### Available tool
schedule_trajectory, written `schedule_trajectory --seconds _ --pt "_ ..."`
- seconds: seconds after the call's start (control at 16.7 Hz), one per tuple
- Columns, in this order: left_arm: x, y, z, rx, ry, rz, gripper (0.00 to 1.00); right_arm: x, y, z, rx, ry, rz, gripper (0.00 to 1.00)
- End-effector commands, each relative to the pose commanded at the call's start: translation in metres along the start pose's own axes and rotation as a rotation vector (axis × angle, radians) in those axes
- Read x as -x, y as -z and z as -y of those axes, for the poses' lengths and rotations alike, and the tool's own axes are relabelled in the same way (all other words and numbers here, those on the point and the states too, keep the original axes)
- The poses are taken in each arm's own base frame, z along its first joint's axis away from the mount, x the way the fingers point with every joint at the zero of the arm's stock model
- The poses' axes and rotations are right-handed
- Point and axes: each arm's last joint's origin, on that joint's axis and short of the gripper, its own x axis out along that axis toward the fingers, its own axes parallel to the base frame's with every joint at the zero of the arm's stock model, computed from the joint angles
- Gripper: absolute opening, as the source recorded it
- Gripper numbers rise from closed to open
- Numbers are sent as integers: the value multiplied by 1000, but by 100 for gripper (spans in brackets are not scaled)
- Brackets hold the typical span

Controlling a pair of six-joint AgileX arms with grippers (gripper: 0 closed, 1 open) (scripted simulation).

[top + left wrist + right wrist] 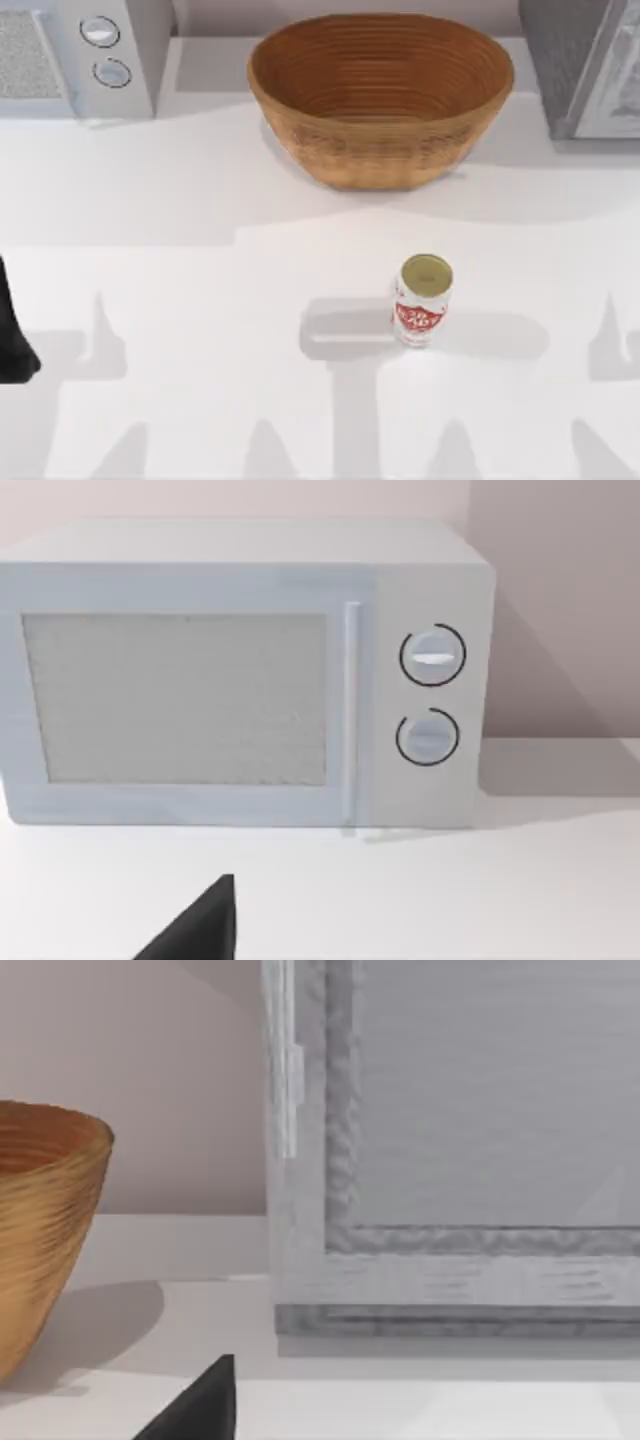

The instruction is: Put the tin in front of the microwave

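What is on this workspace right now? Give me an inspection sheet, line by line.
Surface: white table, shadowed.
Job's things: small white-labelled tin with red emblem and gold lid, upright at centre-right; pale grey-white microwave with two silver dials at back left.
Clutter: large woven brown basket at back centre; darker grey speckled box at back right.
Grippers: left arm parked at left edge.
Cables: nothing seen.
Surroundings: pale pinkish wall.

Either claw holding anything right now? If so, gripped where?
Nothing is held. The tin stands upright and alone on the table, right of centre, in front of the basket, with no claw touching it.
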Motion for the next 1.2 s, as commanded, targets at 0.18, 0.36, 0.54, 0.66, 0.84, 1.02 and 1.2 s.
schedule_trajectory --seconds 0.18,0.36,0.54,0.66,0.84,1.02,1.2 --pt "0 -1 1 -2 7 -7 100 0 0 0 0 0 0 100" --pt "-2 -14 7 -19 72 -76 100 0 0 0 0 0 0 100" --pt "-8 -41 19 -58 181 -212 100 0 0 0 0 0 0 100" --pt "-20 -62 31 -101 269 -337 100 0 0 0 0 0 0 100" --pt "-50 -90 61 -194 407 -568 100 0 0 0 0 0 0 100" --pt "-92 -101 107 -318 533 -832 100 0 0 0 0 0 0 100" --pt "-132 -91 167 -455 627 -1091 100 0 0 0 0 0 0 100"
